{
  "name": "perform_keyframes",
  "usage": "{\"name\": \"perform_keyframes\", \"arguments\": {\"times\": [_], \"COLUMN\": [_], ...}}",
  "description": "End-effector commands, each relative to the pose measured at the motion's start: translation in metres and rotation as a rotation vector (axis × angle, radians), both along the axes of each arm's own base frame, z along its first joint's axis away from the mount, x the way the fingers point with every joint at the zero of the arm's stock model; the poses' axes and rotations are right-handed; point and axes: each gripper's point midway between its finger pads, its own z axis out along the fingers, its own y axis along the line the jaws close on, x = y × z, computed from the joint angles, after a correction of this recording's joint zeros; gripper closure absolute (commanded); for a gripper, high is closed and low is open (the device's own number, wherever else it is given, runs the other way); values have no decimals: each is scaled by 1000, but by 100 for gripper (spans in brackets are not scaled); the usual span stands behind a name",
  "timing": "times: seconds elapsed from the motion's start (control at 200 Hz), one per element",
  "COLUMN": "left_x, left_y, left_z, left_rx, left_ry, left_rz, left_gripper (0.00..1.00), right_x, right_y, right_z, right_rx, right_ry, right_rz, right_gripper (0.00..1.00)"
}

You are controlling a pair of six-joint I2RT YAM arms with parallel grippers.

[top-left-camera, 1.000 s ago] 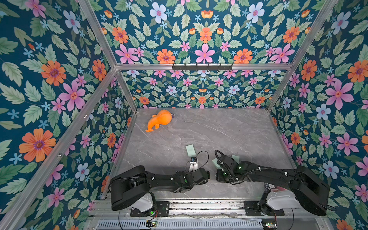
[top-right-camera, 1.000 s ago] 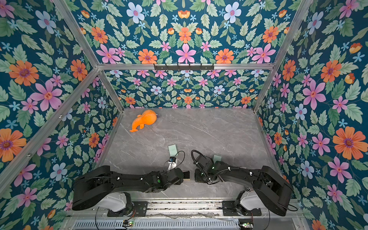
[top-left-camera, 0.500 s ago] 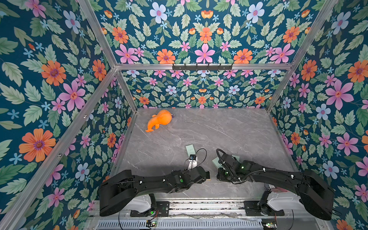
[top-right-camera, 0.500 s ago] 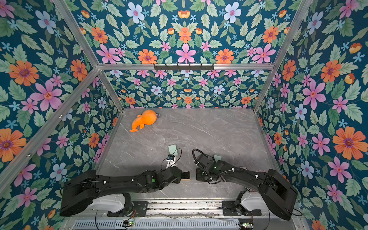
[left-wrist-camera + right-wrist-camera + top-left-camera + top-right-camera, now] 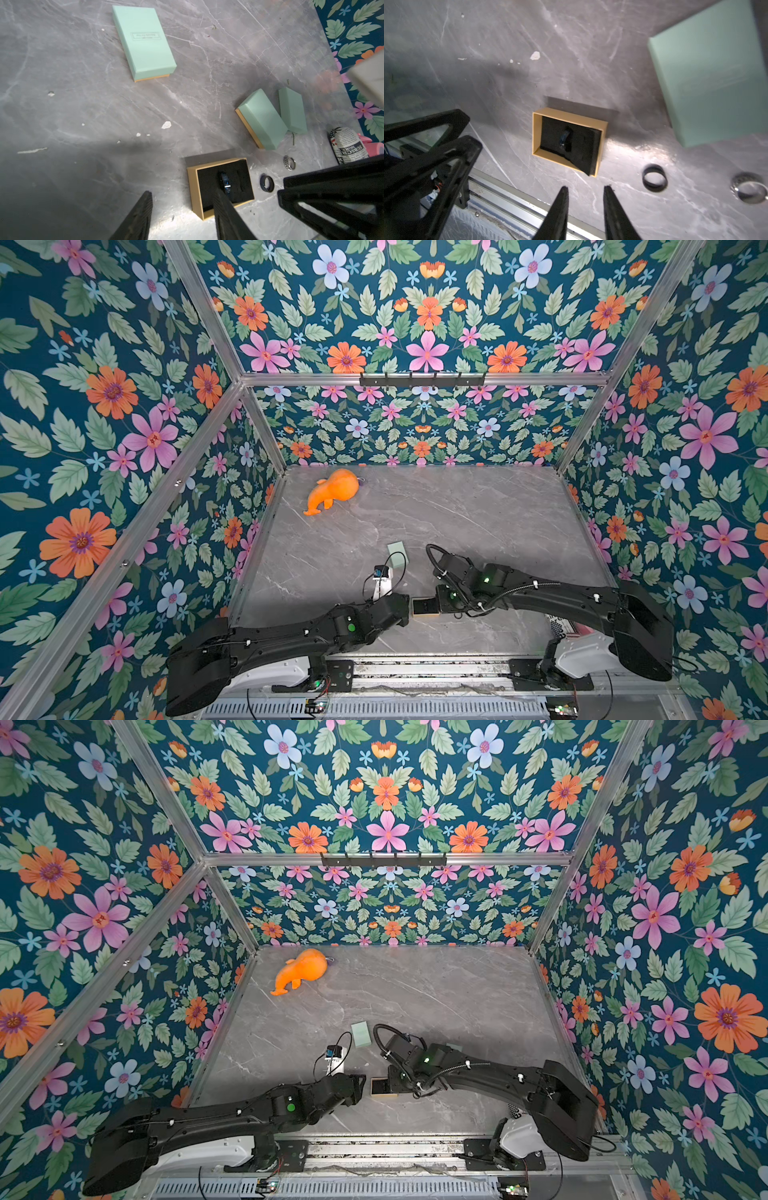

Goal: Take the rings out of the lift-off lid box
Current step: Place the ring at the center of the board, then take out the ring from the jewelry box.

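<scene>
Likely step: lifting the dark ring (image 5: 225,182) from the open box (image 5: 426,615) at the desk's (image 5: 457,510) six o'clock. Both left hand (image 5: 182,191) and right hand (image 5: 586,186) gape empty; next needs a fine pinch.

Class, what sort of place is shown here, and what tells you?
Probably a robot test cell: left arm and right arm on a rail, aluminium frame, floral wall panels, marble-look tabletop.

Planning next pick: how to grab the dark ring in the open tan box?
Likely pinch the dark ring by its top arc, from above, a jaw on each face: it stands on edge in black foam, lower part buried; tan box walls block side approaches.
</scene>
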Motion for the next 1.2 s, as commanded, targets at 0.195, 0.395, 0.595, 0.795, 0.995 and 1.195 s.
{"name": "perform_keyframes", "arguments": {"times": [0.195,0.395,0.595,0.795,0.995,1.195], "left_x": [-3,-5,-6,-8,-8,-8], "left_y": [11,11,8,4,1,-3], "left_z": [-5,-11,-15,-20,-20,-20], "left_rx": [-21,-24,-30,-36,-39,-45], "left_ry": [11,23,34,46,46,46], "left_rz": [27,25,17,10,7,-2], "left_gripper": [49,49,49,49,48,48], "right_x": [6,9,9,12,14,12], "right_y": [7,12,8,8,7,10], "right_z": [-23,-37,-56,-46,-22,-14], "right_rx": [-68,-85,-113,-114,-89,-76], "right_ry": [28,45,82,67,29,24], "right_rz": [6,13,6,11,10,22], "right_gripper": [71,72,74,74,73,72]}}
